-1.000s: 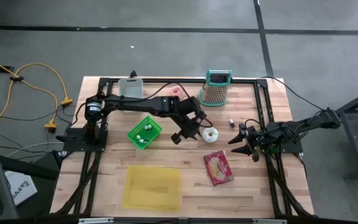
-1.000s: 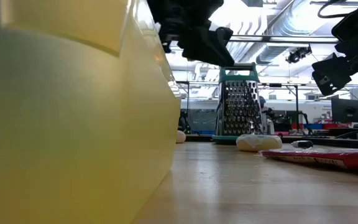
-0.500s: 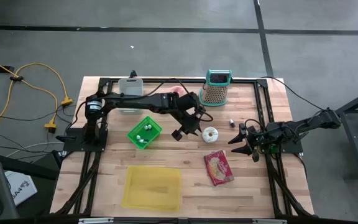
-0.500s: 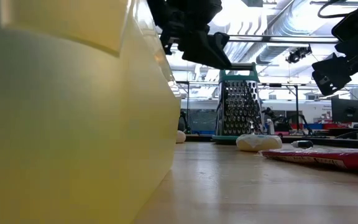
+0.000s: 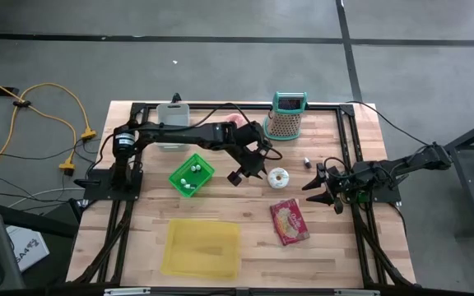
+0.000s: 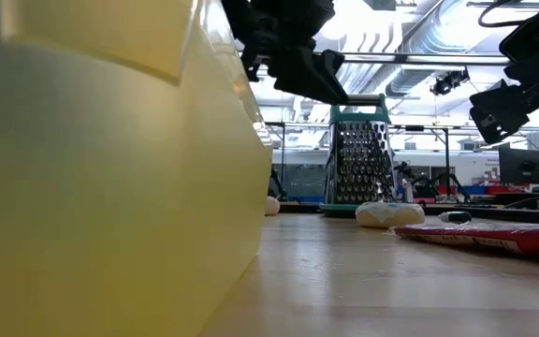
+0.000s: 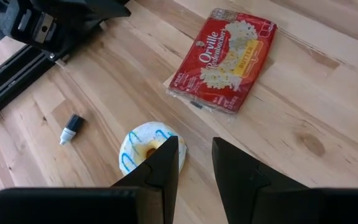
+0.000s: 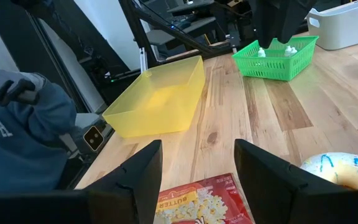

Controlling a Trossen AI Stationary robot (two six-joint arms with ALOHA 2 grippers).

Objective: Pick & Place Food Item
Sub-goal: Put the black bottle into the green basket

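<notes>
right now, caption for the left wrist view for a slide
Left gripper fingers parted above the blue-striped donut, with the popcorn packet and a small dropper bottle nearby.

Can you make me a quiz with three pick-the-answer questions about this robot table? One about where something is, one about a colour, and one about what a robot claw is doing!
1. Where is the donut?
A. inside the green basket
B. on the bare table, beside the left gripper
C. on top of the grater

2. What colour is the big empty bin at the table's near edge?
A. yellow
B. blue
C. black

3. What is the right gripper doing?
A. squeezing the popcorn bag
B. holding the donut
C. open, holding nothing

Answers:
1 B, the high view shows the donut flat on the wood, next to the left gripper.
2 A, it looks yellow in the high and right wrist views.
3 C, the right wrist view shows its fingers spread apart with nothing between them.
</notes>
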